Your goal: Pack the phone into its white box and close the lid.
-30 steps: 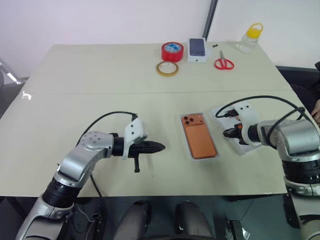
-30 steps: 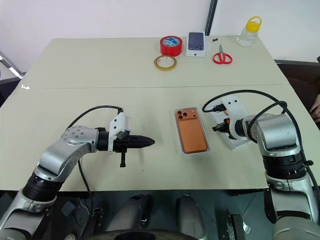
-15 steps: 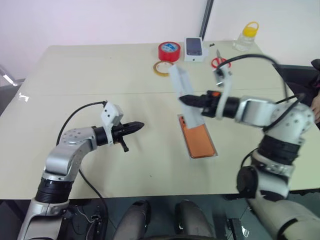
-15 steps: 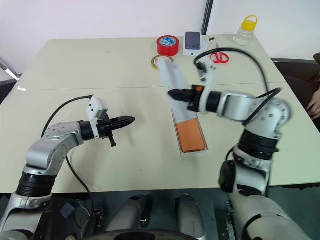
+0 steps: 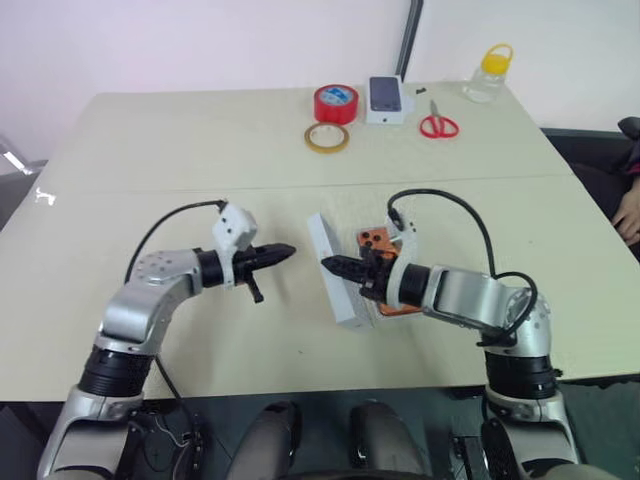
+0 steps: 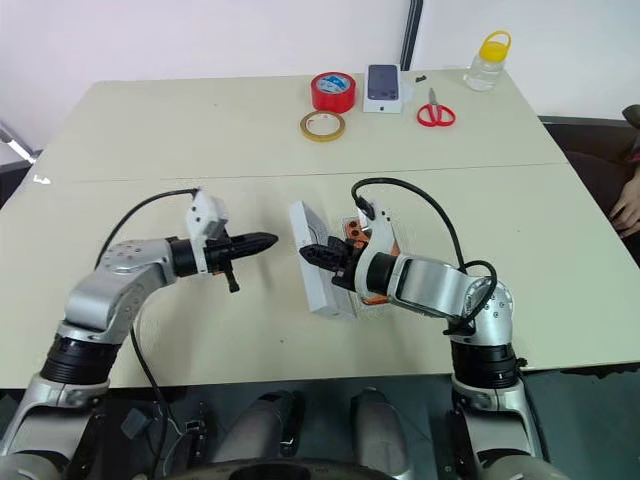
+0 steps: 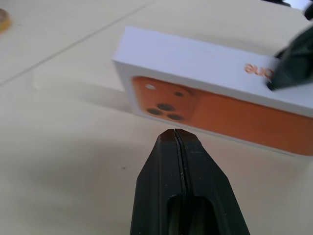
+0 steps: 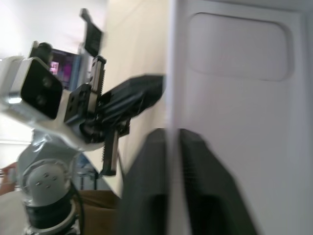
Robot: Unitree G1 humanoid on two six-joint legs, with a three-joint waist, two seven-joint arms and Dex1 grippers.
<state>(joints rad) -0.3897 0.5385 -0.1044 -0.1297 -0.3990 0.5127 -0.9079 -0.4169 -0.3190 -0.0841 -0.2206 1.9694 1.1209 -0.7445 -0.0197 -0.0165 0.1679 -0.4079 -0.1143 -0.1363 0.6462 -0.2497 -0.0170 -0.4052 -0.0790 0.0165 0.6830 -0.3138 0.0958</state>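
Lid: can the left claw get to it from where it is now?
Probably yes. The left claw, shut, points at the lid, which stands on edge on the table in the right claw's grip. Bare tabletop lies between them, and the printed face is toward it.

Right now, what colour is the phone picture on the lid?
Orange, with dark camera lenses, printed on the white lid. It shows best in the left wrist view.

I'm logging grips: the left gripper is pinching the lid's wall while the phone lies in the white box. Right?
Not quite: the right gripper pinches the lid, as the right wrist view shows. The left gripper is shut on nothing, apart from it. The phone does lie in the white box.
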